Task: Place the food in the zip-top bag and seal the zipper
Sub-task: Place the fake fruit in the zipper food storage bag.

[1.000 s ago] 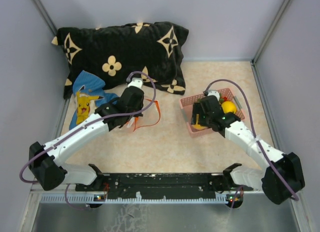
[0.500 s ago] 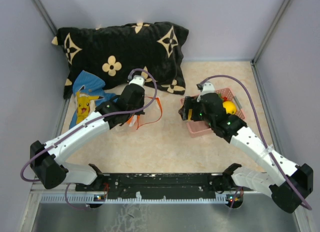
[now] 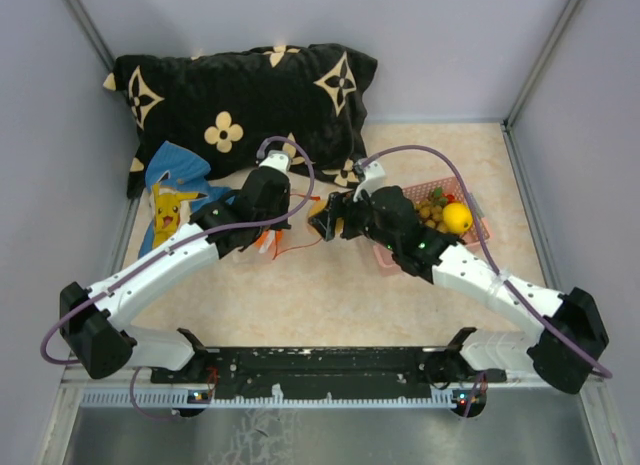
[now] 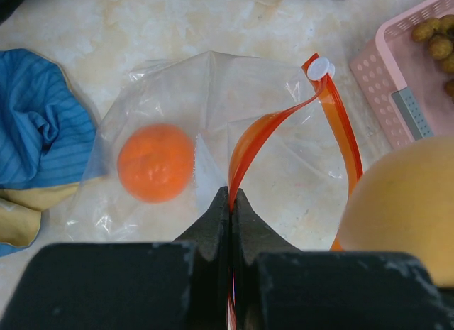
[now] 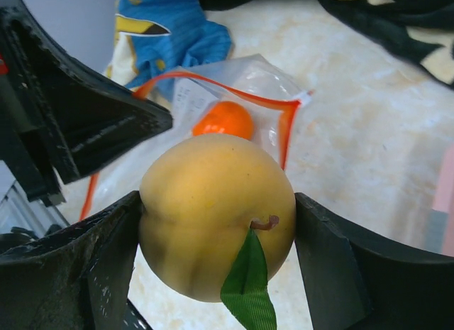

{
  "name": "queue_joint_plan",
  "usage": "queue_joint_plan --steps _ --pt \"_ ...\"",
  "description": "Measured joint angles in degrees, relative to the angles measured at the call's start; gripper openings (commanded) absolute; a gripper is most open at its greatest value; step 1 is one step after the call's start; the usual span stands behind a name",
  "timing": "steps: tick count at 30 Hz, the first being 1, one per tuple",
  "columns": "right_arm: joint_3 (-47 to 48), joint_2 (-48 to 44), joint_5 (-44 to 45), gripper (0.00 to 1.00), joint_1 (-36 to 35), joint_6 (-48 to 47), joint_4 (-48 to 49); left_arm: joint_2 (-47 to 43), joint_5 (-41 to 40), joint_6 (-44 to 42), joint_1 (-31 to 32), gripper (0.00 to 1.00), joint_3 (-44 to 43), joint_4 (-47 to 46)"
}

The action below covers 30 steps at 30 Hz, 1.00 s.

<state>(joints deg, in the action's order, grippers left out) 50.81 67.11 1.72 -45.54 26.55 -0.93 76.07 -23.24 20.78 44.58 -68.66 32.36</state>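
left claw (image 4: 230, 196) pinches red zipper (image 4: 266, 128) | right claw (image 5: 216, 231) grips yellow fruit (image 5: 206, 191) | bag (image 4: 206, 89) gaping

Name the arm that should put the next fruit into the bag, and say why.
Right. The right gripper holds the yellow fruit close to the zip-top bag's open mouth. The left gripper is shut on the zipper, holding that mouth open, so it seems best left there.
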Motion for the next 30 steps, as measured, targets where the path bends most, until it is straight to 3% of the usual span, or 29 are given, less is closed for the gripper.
queue_joint_plan --steps 13,22,30 --pt "-0.2 8.4 -2.1 0.68 -3.2 1.1 16.0 -0.7 1.9 0.5 -0.1 0.00 -0.9 0.2" --pt "-1.0 12.0 -3.0 0.90 -3.3 1.2 17.0 -1.2 1.9 0.8 -0.3 0.00 -1.0 0.6" --pt "-1.3 12.2 -2.9 0.98 -3.5 0.5 16.7 -1.2 2.3 1.3 -0.3 0.00 -1.0 0.6"
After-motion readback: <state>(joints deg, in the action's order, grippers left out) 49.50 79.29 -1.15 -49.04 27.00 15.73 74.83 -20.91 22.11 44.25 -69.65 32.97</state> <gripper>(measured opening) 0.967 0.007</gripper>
